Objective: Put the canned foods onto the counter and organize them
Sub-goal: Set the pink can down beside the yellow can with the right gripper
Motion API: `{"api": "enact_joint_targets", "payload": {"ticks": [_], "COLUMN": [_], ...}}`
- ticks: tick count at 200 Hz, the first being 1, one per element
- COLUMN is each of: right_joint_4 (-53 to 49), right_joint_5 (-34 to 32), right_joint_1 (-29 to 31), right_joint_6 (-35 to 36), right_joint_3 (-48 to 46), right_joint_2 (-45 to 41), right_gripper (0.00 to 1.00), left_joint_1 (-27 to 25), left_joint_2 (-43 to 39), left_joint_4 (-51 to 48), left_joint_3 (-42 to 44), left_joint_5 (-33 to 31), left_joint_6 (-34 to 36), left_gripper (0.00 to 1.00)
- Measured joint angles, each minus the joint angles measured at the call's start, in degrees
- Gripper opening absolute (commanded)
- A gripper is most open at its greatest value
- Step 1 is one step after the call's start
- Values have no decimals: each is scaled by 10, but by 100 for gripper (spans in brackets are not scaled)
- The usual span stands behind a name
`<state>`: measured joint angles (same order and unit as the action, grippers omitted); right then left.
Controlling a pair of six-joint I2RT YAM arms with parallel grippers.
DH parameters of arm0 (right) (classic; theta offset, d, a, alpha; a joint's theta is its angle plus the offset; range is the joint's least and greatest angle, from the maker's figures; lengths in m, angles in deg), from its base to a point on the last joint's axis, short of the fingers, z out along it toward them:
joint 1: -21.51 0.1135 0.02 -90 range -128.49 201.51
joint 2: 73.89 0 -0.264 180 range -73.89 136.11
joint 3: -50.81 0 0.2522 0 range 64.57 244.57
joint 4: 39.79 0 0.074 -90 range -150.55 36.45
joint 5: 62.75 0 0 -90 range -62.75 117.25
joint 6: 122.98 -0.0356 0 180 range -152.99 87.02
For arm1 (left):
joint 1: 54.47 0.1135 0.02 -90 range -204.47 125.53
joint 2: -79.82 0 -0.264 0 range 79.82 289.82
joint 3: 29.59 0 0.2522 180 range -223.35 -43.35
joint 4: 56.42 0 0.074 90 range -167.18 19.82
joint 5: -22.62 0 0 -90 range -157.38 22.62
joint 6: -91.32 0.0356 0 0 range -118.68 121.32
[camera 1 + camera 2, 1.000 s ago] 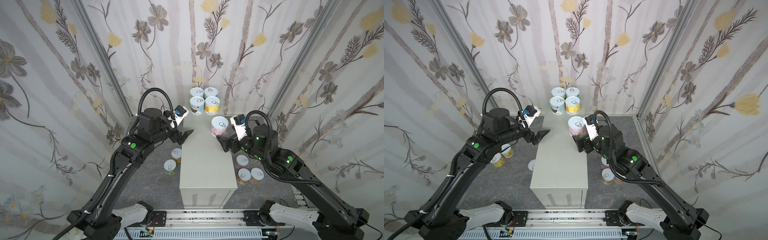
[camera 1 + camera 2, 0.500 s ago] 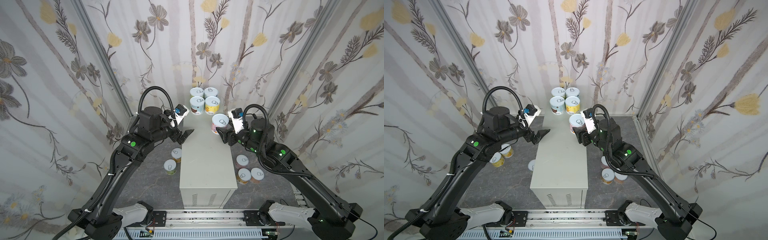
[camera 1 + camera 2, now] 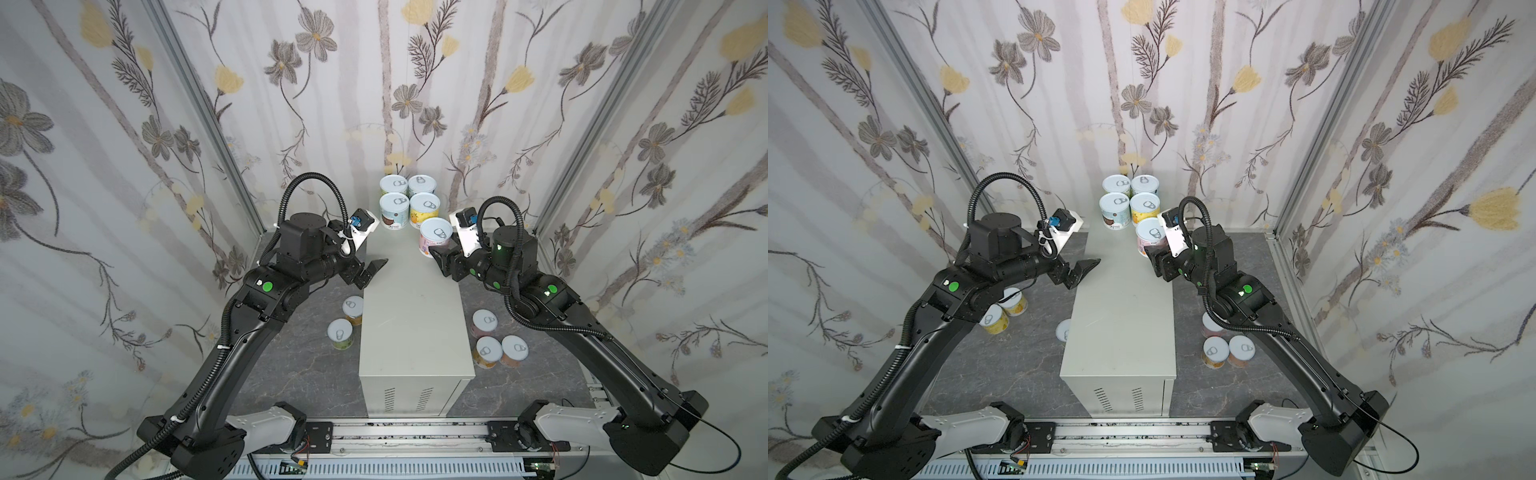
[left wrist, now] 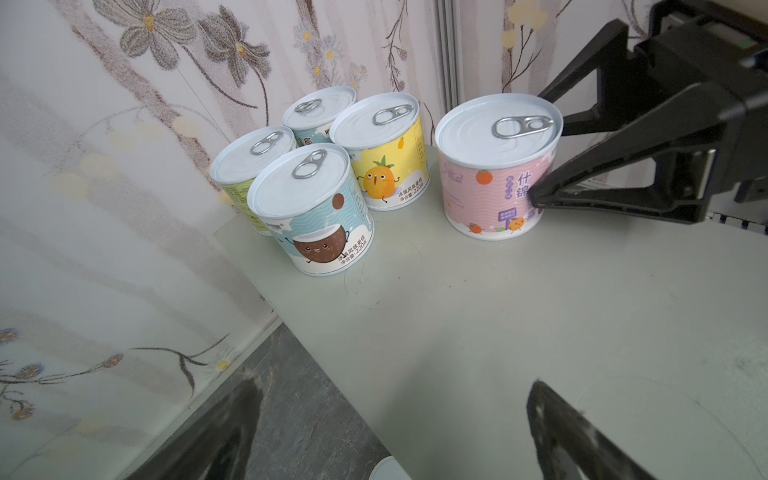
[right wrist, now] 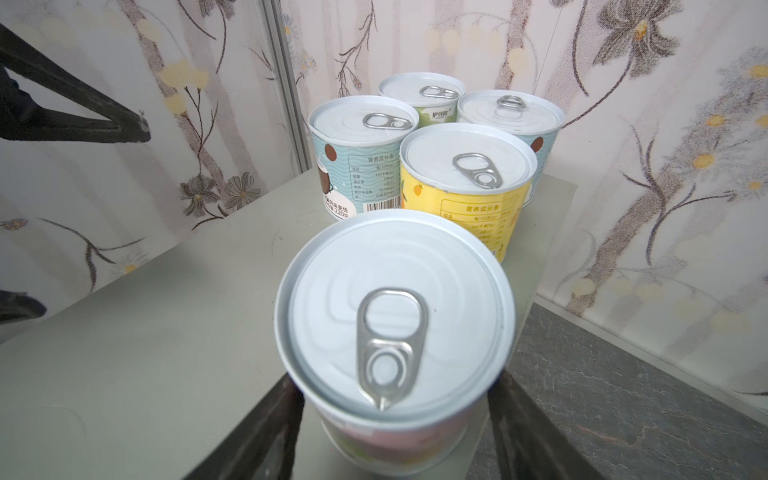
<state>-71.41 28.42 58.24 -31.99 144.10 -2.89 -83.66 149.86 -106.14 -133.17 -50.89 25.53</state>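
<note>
Right wrist view: the right claw [image 5: 395, 419] is clamped on the pink can [image 5: 395, 307], with one dark finger against each side of its label.
Left wrist view: the near fingertip [image 4: 540, 199] presses on the pink label. The other finger passes behind the lid rim, so its tip is hidden.
Pink can: stands upright, lid up, on the worktop [image 3: 411, 324], toward the far end on the right side. It is just beside the block of four cans [image 3: 395, 208], with a narrow gap to the yellow one.
Left claw [image 3: 372, 272]: spread wide and empty, over the left edge of the worktop, well apart from every can.
Block of four: stands close together at the far end by the wall, all lids up.
Floor [image 3: 299, 374], left side: two floor cans [image 3: 353, 309] stand just beside the worktop.
Floor, right side: three floor cans [image 3: 488, 351] stand in a tight cluster near the worktop.
Hidden: in a top view, two more cans [image 3: 1000, 320] are half covered by the left arm [image 3: 934, 311].
Cut off: the pink can's lower label is blurred and runs out of the right wrist view.
Hard to make out: in the left wrist view the left claw shows only as two dark, blurred finger ends at the frame edge.
</note>
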Motion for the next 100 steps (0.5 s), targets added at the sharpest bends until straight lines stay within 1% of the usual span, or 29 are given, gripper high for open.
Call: {"api": "enact_joint_targets", "payload": {"ticks": [36, 100], "right_joint_4": [0, 0], "right_joint_5": [6, 4], "right_joint_1": [0, -1], "right_joint_6": [1, 2], "right_joint_3": [18, 19], "right_joint_2": [11, 23], "right_gripper": [69, 68], "left_joint_1": [0, 0], "left_joint_2": [4, 6], "left_joint_4": [-6, -12], "left_joint_3": [-7, -17], "left_joint_5": [-3, 1], "left_joint_6": [0, -5], "left_gripper": [100, 100]}}
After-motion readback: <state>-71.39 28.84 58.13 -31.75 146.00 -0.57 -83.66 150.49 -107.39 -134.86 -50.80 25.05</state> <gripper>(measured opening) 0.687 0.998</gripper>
